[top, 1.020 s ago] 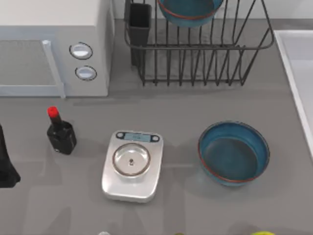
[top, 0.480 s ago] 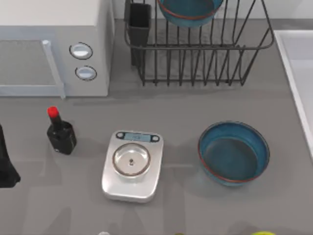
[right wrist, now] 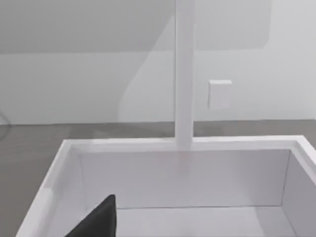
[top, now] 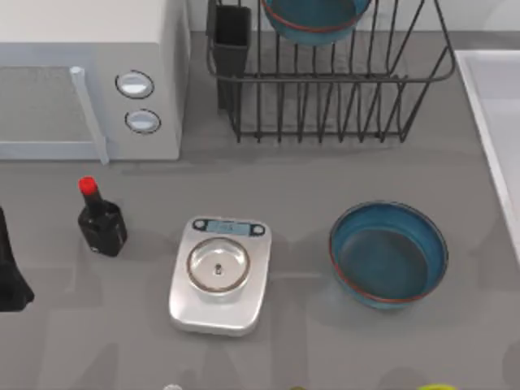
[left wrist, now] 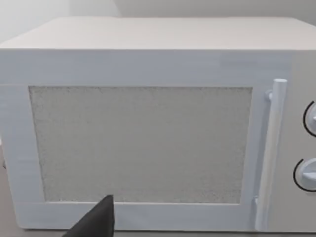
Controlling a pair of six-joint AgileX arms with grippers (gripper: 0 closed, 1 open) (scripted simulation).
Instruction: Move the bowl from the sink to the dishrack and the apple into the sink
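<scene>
Two look-alike blue bowls face you: one bowl (top: 388, 254) sits on the grey table (top: 309, 175) between the scale (top: 218, 275) and the sink (top: 494, 106), a second bowl (top: 313, 18) rests in the dishrack (top: 329, 77) at the back. The sink's visible basin (right wrist: 177, 197) appears bare in the right wrist view, so the first risk is yours: take hold of the wrong bowl and you undo work that looks done.

The apple cannot be made out; a yellow-green item (top: 439, 389) peeks at the table's near edge, and reaching for it by mistake would fail the second half of the task.

Your left arm (top: 10, 268) waits at the table's left edge, facing the microwave (left wrist: 148, 128). A dark fingertip (left wrist: 96, 222) shows in the left wrist view and another fingertip (right wrist: 98, 219) in the right wrist view, above the sink; how far either claw gapes, or whether it holds anything, cannot be told.

Open room lies between the table bowl and the dishrack. The sink's raised rim (top: 479, 122) and the rack's upright bars could catch a low carry. The black bottle (top: 101, 219) stands near the left arm, easy to tip on a sweep.
</scene>
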